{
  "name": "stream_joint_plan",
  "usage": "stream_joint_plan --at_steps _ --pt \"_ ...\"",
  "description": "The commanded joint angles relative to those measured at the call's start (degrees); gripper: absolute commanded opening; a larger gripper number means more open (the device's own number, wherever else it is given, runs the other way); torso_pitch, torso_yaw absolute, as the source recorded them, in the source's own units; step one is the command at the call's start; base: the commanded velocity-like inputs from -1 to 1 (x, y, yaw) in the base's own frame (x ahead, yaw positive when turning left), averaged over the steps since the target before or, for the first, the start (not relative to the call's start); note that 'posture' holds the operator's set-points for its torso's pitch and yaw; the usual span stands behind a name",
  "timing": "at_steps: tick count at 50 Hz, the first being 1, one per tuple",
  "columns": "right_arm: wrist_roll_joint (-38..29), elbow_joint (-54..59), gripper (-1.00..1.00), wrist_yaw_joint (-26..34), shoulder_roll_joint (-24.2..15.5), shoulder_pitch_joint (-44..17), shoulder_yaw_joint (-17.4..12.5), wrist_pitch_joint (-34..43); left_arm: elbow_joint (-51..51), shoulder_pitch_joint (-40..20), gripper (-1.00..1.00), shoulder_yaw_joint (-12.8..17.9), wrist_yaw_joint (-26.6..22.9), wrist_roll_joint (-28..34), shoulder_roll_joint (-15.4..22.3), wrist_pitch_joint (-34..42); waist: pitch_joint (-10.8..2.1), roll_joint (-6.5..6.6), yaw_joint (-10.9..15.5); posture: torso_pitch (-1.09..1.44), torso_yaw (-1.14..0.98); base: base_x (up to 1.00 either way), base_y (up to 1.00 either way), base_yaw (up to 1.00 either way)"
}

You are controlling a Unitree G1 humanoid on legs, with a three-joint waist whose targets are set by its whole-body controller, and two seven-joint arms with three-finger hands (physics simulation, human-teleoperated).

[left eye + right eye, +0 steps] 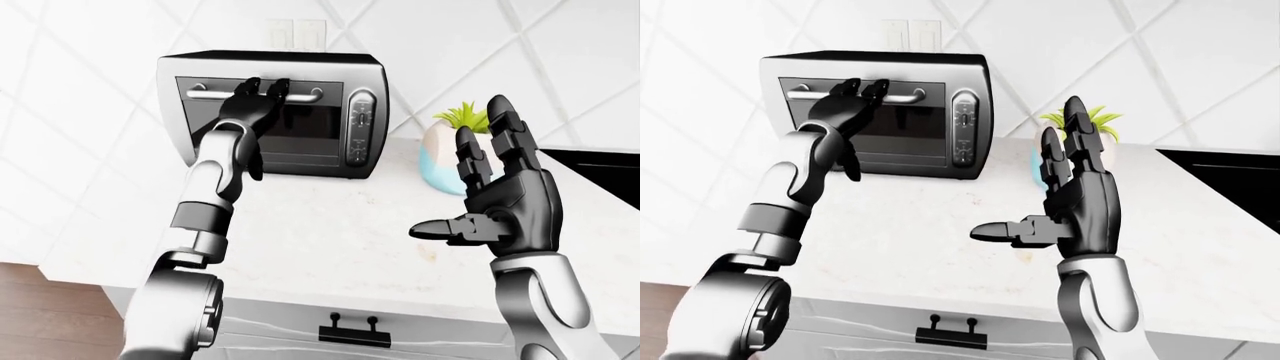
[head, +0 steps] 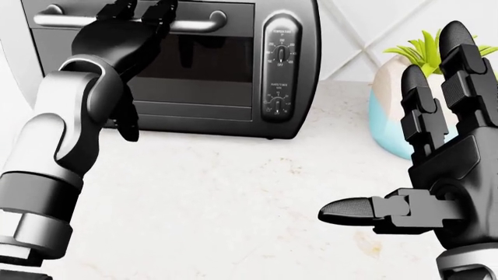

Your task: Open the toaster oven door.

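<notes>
- In the head view the top of the toaster oven (image 2: pixel 194 64) is cut off by the frame's upper edge, and its left side runs out past the left edge.
- The left hand (image 1: pixel 255 103) covers the middle of the door handle (image 1: pixel 310 95); only the bar's ends show on either side of it.
- Its fingers (image 2: pixel 159 11) curl over the bar from above, but whether they close fully round it is hard to make out, since the fingertips fall behind the bar.
- The right hand (image 1: pixel 1075 202) hides most of the potted plant (image 1: pixel 450 154) in the right-eye view; green leaves stick out above the fingers, and parts of the pot show on either side of the hand.
- A black surface (image 1: pixel 600 169) at the right edge of the left-eye view is cut off, and I cannot tell what it is.
- The toaster oven stands on the white table (image 1: pixel 330 240) against the tiled wall (image 1: pixel 90 112), in the upper left of the eye views.
- It has a silver casing, a dark glass door that sits closed and flush, and a control panel (image 2: pixel 278 70) with two dials on its right side.
- The right hand is released, fingers spread upright and thumb pointing left, hovering over the table well apart from the oven.
- A black drawer pull (image 1: pixel 353 334) shows below the table's edge.
</notes>
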Motion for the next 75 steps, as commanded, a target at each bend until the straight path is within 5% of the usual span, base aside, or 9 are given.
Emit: stream_joint_plan --at_steps 1,10,14,29,44,63,75 --pt "-0.1 -1.6 1.0 0.3 -0.1 -0.9 0.3 -1.7 0.6 -2.6 1.0 0.2 1.3 -0.4 0.6 0.3 -0.35 -0.02 -0.1 -0.38 0.0 0.0 0.0 0.0" --pt "0.0 -1.5 1.0 0.5 0.0 -0.5 0.1 -2.1 3.2 -2.6 0.98 -0.6 0.3 -0.5 0.2 0.7 -0.58 0.09 -0.1 -0.38 0.0 0.0 0.0 0.0" --pt "0.2 -1.5 1.0 0.5 -0.1 -0.6 -0.2 -1.9 3.3 -2.9 0.69 -0.7 0.0 -0.4 0.1 0.8 -0.63 0.11 -0.2 -0.38 0.0 0.0 0.0 0.0" --pt "1.0 -1.4 1.0 0.2 -0.3 -0.7 -0.9 -1.9 -2.8 0.1 0.36 0.0 -4.0 0.2 0.6 1.2 -0.83 0.22 -0.4 -0.38 0.0 0.0 0.0 0.0" --pt "1.3 -1.6 1.0 -0.3 -0.5 -1.0 -0.9 -1.6 -10.5 6.9 0.25 1.0 -9.3 -0.9 1.1 3.3 -0.88 0.58 -0.5 -0.38 0.0 0.0 0.0 0.0" --pt "3.2 -2.1 1.0 -0.8 -1.7 -1.7 -2.9 -0.5 -35.9 19.6 0.15 2.9 -19.1 -1.8 -0.4 6.7 0.12 0.4 0.1 -0.38 0.0 0.0 0.0 0.0" --pt "2.8 -2.2 1.0 -0.8 -1.4 -1.1 -2.3 -1.0 -52.9 25.0 0.14 4.8 -31.2 -4.7 -0.6 10.9 0.42 0.13 0.5 -0.38 0.0 0.0 0.0 0.0"
